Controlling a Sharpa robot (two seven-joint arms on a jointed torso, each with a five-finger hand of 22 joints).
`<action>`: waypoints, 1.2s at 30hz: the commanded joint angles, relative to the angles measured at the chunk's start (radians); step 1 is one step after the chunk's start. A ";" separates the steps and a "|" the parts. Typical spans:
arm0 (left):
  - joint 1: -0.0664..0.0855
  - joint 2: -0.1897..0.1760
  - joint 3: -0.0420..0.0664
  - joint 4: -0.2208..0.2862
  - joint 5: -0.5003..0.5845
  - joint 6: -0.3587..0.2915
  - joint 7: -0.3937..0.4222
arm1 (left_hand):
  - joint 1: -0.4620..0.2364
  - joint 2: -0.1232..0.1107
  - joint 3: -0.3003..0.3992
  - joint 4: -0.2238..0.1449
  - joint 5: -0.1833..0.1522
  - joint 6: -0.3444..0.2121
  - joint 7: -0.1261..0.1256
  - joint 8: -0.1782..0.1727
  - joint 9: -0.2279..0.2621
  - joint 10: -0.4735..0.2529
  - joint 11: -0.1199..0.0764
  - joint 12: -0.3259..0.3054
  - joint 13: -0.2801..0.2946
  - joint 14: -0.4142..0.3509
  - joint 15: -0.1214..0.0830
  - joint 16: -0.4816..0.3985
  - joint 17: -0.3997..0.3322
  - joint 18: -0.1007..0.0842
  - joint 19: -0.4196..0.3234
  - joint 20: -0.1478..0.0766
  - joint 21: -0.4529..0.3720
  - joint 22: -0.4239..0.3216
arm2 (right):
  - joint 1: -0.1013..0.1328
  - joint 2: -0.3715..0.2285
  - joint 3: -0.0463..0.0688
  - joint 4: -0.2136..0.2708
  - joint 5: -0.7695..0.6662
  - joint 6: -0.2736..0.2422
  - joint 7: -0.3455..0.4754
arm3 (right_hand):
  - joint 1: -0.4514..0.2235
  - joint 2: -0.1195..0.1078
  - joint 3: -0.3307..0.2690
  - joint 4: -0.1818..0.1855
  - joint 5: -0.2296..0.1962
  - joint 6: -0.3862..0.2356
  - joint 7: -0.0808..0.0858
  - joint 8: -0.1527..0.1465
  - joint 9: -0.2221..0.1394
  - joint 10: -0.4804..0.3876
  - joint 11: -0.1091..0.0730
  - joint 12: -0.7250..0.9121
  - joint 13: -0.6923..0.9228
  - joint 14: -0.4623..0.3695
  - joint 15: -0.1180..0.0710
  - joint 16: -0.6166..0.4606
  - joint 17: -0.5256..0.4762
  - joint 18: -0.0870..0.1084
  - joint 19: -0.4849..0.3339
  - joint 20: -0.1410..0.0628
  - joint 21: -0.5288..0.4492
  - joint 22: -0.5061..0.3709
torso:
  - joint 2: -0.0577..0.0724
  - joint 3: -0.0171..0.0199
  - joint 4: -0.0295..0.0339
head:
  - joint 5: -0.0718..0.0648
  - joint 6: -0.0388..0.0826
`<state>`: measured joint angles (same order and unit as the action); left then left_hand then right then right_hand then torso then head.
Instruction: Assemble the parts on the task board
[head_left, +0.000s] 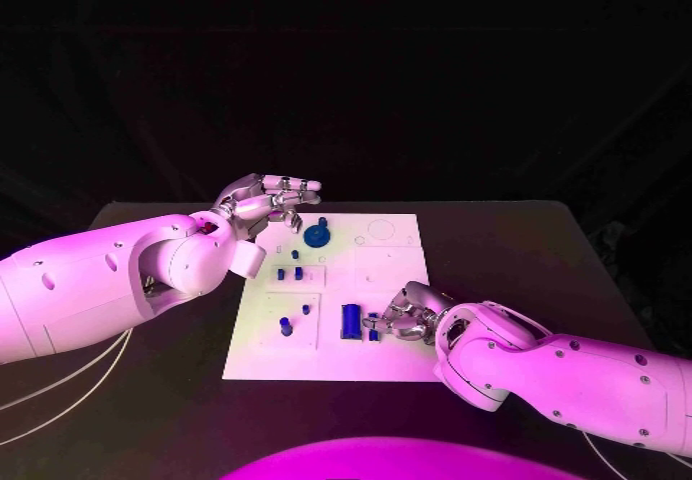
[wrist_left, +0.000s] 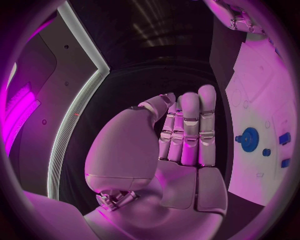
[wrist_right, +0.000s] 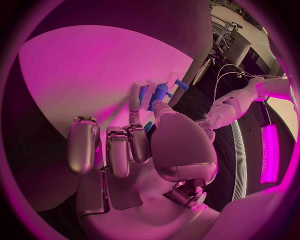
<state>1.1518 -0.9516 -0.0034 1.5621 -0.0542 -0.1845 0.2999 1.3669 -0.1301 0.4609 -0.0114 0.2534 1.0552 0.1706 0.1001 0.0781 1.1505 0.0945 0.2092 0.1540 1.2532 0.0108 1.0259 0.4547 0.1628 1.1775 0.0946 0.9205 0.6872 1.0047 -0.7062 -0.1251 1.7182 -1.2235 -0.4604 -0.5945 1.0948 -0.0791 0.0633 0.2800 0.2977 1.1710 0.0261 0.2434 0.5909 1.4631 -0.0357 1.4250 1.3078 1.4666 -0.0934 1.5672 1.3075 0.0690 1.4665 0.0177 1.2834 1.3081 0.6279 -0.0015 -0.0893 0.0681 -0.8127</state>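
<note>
The white task board (head_left: 346, 350) lies in the middle of the black table (head_left: 519, 250). On its far part sits a round blue gear-like part (head_left: 317, 236); nearer the middle lie small blue pieces (head_left: 290, 272), another blue piece (head_left: 286, 325) rests toward the left near edge, and a long blue cylinder (head_left: 351, 319) lies near the right hand (head_left: 410, 312). That hand hovers over the board, fingers curled by a small blue part (head_left: 374, 327); whether it grips it I cannot tell. The left hand (head_left: 270, 203) hovers over the board's far left corner, fingers straight and together, holding nothing.
</note>
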 joint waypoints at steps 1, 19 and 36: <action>0.000 0.000 0.001 0.002 0.005 0.018 0.003 | 0.002 0.008 -0.006 -0.001 0.002 -0.003 0.003 0.000 -0.001 -0.007 0.000 0.004 0.001 -0.007 0.000 -0.002 -0.002 0.013 -0.004 0.002 -0.004 -0.002 | -0.002 -0.003 -0.001 0.007 -0.021 0.010 0.004 | -0.007 0.001 -0.008 0.000 -0.005 -0.005 0.002 0.006 0.002 0.055 -0.005 0.003 0.182 0.104 -0.005 0.004 0.263 -0.016 0.032 -0.005 -0.004 0.139 | 0.001 0.0004 0.0000 | 0.000 -0.001; 0.000 0.003 0.000 -0.008 0.010 0.015 0.011 | 0.001 0.008 -0.008 -0.001 0.001 -0.004 0.004 0.000 -0.002 -0.008 0.001 0.005 0.002 -0.007 0.000 -0.001 -0.003 0.013 -0.004 0.002 -0.007 -0.004 | 0.012 -0.114 0.000 0.056 0.120 -0.069 0.309 | 0.134 0.029 -0.020 -0.070 -0.002 -0.112 0.045 -0.055 -0.021 -0.004 0.030 -0.120 0.118 0.091 0.021 -0.028 0.208 0.011 -0.017 0.011 -0.180 0.070 | -0.007 -0.0043 -0.0026 | 0.003 0.013; -0.030 0.119 0.001 -0.176 0.148 -0.084 0.127 | -0.048 0.002 -0.092 0.058 -0.002 -0.025 0.021 0.001 -0.007 -0.045 0.031 -0.027 -0.036 -0.227 0.044 -0.282 -0.160 0.017 -0.209 0.047 -0.284 -0.186 | 0.164 -0.098 0.012 -0.279 0.888 0.097 0.860 | 0.363 0.019 0.026 -0.062 -0.099 -0.196 0.146 -0.180 -0.243 -0.396 0.161 -1.260 -0.901 -0.404 0.189 -1.317 -0.922 0.119 -0.580 0.205 -1.219 -0.656 | -0.088 -0.0406 -0.0202 | -0.021 0.131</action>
<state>1.1254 -0.8399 -0.0035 1.4004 0.0301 -0.2080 0.3517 1.3165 -0.1357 0.3729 0.0461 0.2534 1.0314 0.1876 0.1000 0.0716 1.1063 0.1204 0.1876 0.1221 1.0388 0.0505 0.7767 0.3119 0.1733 0.9829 0.1375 0.6587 0.5140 1.1628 -0.8137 -0.1145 1.4670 -0.5191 -0.4250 0.1248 1.4506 -0.0558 0.0918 0.2124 0.2050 0.9755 0.1645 0.0669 0.3599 1.0526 0.1247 0.1806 0.4402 1.0572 0.0887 0.2767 0.4058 0.1699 0.8980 0.2146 0.0695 0.6758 0.5582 -0.0352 -0.1043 0.0503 -0.7027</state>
